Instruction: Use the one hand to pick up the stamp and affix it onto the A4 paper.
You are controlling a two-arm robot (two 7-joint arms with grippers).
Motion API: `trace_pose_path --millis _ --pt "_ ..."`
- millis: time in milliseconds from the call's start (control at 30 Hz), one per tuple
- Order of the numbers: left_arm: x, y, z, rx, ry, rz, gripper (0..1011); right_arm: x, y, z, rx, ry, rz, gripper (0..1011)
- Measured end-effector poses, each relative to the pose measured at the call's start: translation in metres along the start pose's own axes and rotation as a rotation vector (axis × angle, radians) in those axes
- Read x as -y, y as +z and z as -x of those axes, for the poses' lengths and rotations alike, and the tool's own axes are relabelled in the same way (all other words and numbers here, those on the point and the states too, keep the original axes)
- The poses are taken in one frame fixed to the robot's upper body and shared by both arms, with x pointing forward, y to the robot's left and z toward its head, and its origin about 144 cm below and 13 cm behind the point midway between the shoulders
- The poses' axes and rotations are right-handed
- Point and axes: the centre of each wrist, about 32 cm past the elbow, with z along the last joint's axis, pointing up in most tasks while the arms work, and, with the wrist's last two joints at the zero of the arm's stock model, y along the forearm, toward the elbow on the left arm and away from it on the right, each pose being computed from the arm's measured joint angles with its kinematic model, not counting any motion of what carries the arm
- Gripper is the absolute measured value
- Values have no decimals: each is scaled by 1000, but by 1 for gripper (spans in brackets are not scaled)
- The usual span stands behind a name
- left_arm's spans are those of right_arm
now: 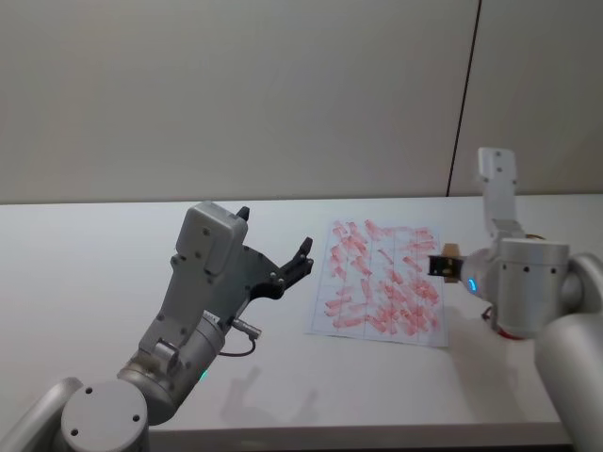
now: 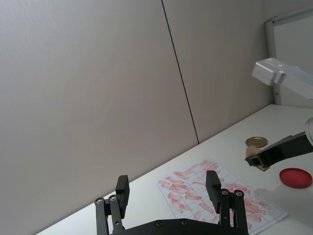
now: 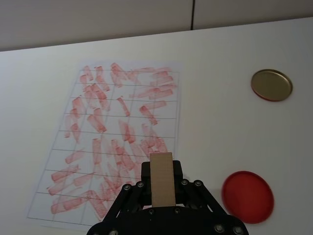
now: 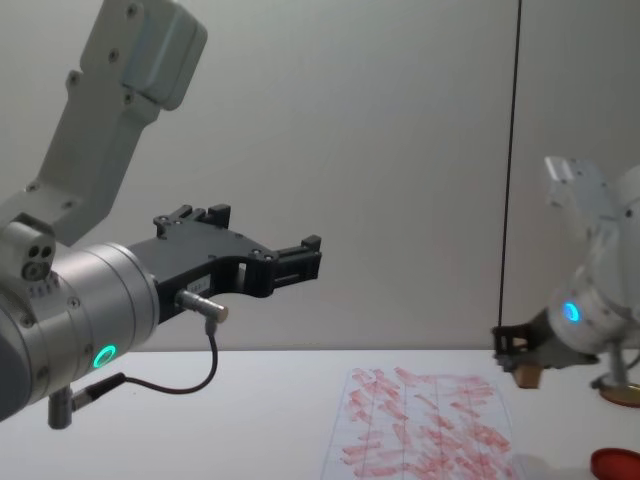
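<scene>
Tan wooden block stamp (image 3: 162,178), lower centre, clamped in right gripper (image 3: 161,182) beside gridded, red-smudged A4 paper (image 3: 115,142). Left gripper (image 1: 273,252), centre-left, spread wide, empty.

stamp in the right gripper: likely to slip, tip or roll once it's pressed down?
The stamp looks like a rigid wooden block, so probably stiff and light. Its flat faces make rolling unlikely. The right gripper clamps it low beside the A4 paper, so a tilted press might let it twist or slip.
</scene>
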Motion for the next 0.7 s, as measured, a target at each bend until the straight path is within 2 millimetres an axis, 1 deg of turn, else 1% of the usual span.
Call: trace_pose_path --millis 400,700 --pt "0 0 0 0 0 0 993 0 -12 -33 -24 -77 5 225" --pt "0 0 0 0 0 0 993 -7 -23 -49 -34 -114 27 225"
